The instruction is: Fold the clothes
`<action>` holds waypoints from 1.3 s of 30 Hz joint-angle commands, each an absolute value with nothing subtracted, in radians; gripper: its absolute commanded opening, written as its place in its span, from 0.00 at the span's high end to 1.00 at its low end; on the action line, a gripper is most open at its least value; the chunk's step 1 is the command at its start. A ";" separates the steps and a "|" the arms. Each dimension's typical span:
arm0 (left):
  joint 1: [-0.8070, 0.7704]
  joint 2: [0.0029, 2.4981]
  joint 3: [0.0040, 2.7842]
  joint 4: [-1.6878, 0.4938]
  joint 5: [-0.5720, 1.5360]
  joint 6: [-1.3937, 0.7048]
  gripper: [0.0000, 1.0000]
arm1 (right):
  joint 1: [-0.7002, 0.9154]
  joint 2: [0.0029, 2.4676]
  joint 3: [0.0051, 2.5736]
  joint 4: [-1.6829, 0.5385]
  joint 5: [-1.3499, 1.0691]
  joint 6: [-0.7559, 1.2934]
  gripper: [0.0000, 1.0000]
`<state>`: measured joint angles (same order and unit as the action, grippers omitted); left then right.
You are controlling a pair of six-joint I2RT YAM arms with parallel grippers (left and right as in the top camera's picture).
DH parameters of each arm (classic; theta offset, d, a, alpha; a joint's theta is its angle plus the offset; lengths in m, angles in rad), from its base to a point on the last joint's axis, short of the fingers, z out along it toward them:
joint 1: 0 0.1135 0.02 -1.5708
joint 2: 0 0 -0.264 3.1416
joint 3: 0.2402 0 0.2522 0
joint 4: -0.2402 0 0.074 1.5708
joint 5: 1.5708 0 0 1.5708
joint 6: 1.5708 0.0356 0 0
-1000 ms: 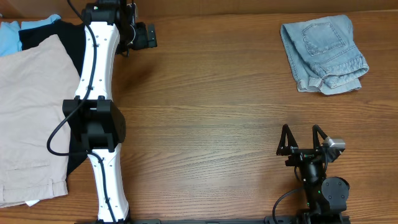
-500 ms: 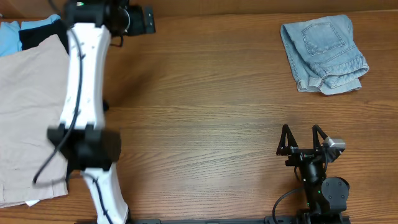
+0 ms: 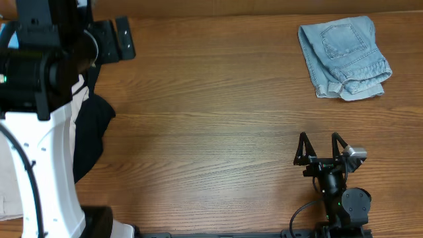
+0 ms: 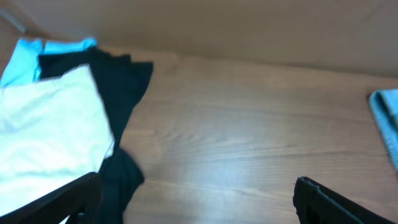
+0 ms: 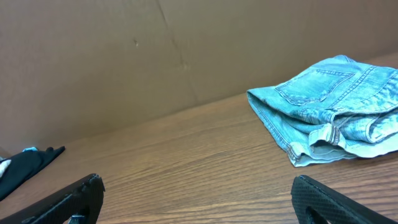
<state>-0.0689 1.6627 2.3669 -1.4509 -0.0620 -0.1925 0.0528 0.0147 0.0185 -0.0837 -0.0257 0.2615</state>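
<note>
The clothes, light blue denim shorts (image 3: 344, 58), lie folded at the table's far right, pocket side up; they also show in the right wrist view (image 5: 336, 106) and at the left wrist view's right edge (image 4: 388, 118). My left gripper (image 3: 115, 38) is open at the far left, high above the table near the garment pile, with only bare wood between its fingers (image 4: 199, 205). My right gripper (image 3: 322, 147) is open near the front edge, well short of the shorts, and holds nothing (image 5: 199, 205).
A pile lies at the far left: a black garment (image 3: 92, 132) (image 4: 118, 81), larger beige shorts (image 3: 8, 178) (image 4: 50, 137) and a bright blue cloth (image 4: 43, 50). The left arm (image 3: 46, 152) covers much of it. A brown wall (image 5: 186, 56) backs the table.
The left arm has swung left over the garment pile, carrying its open gripper up and left along the back edge. The right arm and the denim shorts have not moved.
</note>
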 commanded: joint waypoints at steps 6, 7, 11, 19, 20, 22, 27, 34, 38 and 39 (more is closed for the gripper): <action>-0.051 1.316 1.633 -0.905 -0.032 -0.207 0.00 | 0.059 0.002 0.008 -0.081 -0.023 0.261 0.00; -0.051 1.268 1.522 -0.803 -0.007 -0.207 0.00 | 0.059 0.002 0.008 -0.081 -0.023 0.261 0.00; -0.051 1.087 1.078 -0.356 0.077 -0.207 0.00 | 0.059 0.002 0.008 -0.081 -0.023 0.261 0.00; -0.044 0.904 0.580 0.117 0.121 -0.207 0.00 | 0.059 0.002 0.008 -0.081 -0.023 0.261 0.00; -0.036 0.880 0.540 0.123 0.119 -0.207 0.00 | 0.059 0.002 0.008 -0.081 -0.023 0.261 0.00; -0.010 0.837 0.474 0.125 0.122 -0.207 0.00 | 0.059 0.002 0.008 -0.081 -0.023 0.261 0.00; 0.041 0.710 0.330 0.137 0.124 -0.207 0.00 | 0.059 0.002 0.008 -0.081 -0.023 0.261 0.00; 0.041 0.627 0.105 0.373 0.124 -0.213 0.00 | 0.059 0.002 0.008 -0.081 -0.023 0.261 0.00; 0.041 0.567 0.046 0.376 0.124 -0.225 0.00 | 0.059 0.002 0.008 -0.081 -0.023 0.261 0.00; 0.041 0.553 0.036 0.376 0.123 -0.225 0.00 | 0.059 0.002 0.008 -0.081 -0.023 0.261 0.00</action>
<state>0.0353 0.6006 0.0666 0.3626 0.1169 -0.2100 0.0532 0.0128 0.0185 -0.0891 -0.0257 0.2619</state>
